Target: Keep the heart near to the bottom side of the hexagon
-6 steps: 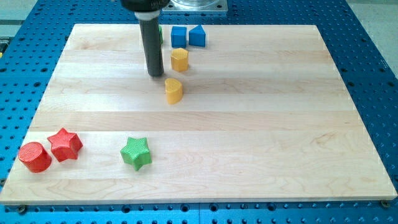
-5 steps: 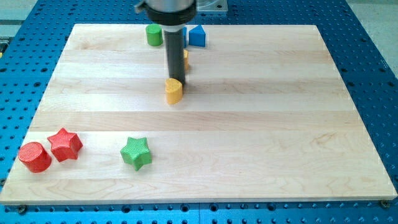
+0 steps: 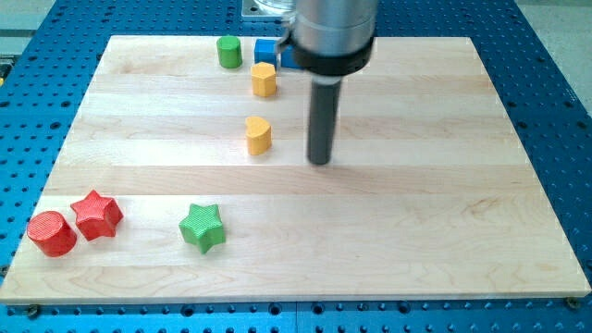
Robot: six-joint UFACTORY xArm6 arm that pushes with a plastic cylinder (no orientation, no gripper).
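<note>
The yellow heart (image 3: 258, 135) lies on the wooden board (image 3: 416, 213), a short way below the yellow hexagon (image 3: 264, 80) with a gap between them. My tip (image 3: 320, 162) rests on the board to the right of the heart and slightly lower, clear of it.
A green cylinder (image 3: 228, 51) stands at the top edge, left of the hexagon. A blue block (image 3: 267, 50) sits just above the hexagon. A red cylinder (image 3: 51, 233), a red star (image 3: 96, 215) and a green star (image 3: 203, 228) lie at the lower left.
My tip has swept from the left of the hexagon and heart, past them, to the heart's right. The hexagon sits slightly higher and the heart has barely shifted.
</note>
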